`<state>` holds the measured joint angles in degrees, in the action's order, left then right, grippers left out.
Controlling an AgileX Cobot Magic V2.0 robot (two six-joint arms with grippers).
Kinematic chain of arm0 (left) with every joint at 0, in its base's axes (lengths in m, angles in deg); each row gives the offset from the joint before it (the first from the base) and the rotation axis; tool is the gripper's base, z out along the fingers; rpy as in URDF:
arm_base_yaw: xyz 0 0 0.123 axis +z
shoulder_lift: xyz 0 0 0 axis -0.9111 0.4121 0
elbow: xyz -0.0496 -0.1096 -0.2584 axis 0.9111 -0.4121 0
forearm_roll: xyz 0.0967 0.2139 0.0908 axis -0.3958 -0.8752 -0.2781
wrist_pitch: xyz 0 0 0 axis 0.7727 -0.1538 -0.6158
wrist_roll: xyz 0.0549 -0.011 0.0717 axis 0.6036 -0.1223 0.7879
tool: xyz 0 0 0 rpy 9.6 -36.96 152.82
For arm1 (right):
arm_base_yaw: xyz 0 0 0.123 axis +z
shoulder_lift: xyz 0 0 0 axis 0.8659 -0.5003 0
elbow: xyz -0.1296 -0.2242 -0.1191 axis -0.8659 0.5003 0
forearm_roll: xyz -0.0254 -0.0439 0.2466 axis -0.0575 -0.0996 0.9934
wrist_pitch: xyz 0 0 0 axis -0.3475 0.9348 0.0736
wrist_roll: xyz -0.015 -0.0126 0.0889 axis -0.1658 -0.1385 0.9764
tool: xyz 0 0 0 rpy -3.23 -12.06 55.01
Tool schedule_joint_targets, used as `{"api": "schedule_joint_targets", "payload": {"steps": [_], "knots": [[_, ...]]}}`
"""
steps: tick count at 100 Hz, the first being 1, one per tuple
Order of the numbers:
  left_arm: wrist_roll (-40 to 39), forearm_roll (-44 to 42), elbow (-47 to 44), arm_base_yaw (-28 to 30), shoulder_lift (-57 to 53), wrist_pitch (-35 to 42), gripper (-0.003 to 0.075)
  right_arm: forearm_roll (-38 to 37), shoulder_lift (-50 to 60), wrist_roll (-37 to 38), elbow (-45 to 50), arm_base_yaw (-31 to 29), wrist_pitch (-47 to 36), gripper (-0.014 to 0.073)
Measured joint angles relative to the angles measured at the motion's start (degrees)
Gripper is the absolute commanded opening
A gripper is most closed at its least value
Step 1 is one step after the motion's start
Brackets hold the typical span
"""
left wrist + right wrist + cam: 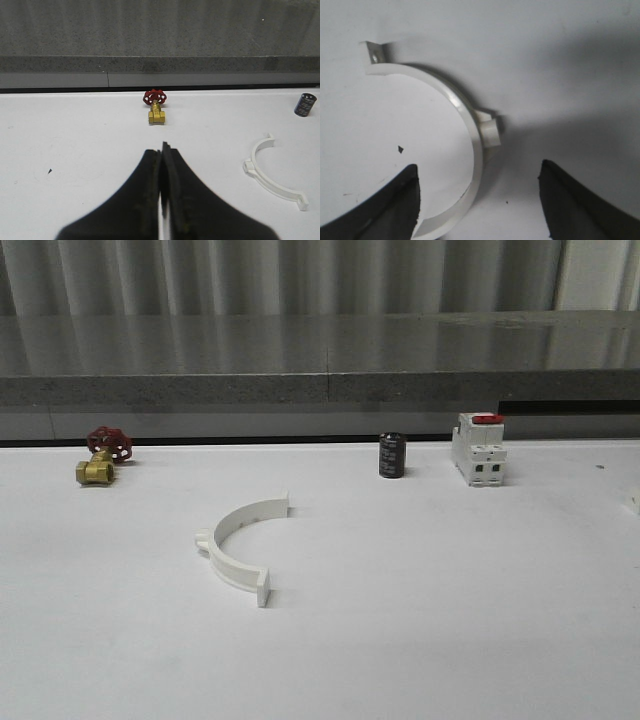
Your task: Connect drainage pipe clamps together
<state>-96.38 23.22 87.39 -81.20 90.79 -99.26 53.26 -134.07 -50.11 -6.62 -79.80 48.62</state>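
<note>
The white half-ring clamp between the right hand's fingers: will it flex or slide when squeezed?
The half-ring clamp looks thin and open-ended, so it probably flexes somewhat. It lies on smooth white table, so it may slide.

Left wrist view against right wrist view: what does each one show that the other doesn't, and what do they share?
Left wrist view: the left claw shut, a brass valve with a red handwheel, a dark cylinder and a grey ledge behind. Right wrist view: the right claw open, its fingers on either side of a close-up clamp half. Shared: the white table and a white clamp half lying on it. I cannot tell whether it is the same piece.
</note>
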Motion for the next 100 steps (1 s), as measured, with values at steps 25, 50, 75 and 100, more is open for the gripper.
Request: {"api": "schedule_joint_targets", "payload": {"steps": [25,50,75,100], "knots": [[0.0,0.0,0.0,0.0,0.0,0.0,-0.0021,0.22,-3.99,-1.37,-0.09,0.0,-4.15,0.0511],[0.0,0.0,0.0,0.0,0.0,0.0,-0.0021,0.26,-6.21,-4.11,-0.2,0.0,-6.0,0.051],[0.0,0.0,0.0,0.0,0.0,0.0,-0.0021,0.35,-6.5,-7.47,-0.2,1.08,-7.94,0.0507],[0.0,0.0,0.0,0.0,0.0,0.0,-0.0021,0.39,-6.5,-8.64,-0.2,1.63,-8.11,0.0363]]}}
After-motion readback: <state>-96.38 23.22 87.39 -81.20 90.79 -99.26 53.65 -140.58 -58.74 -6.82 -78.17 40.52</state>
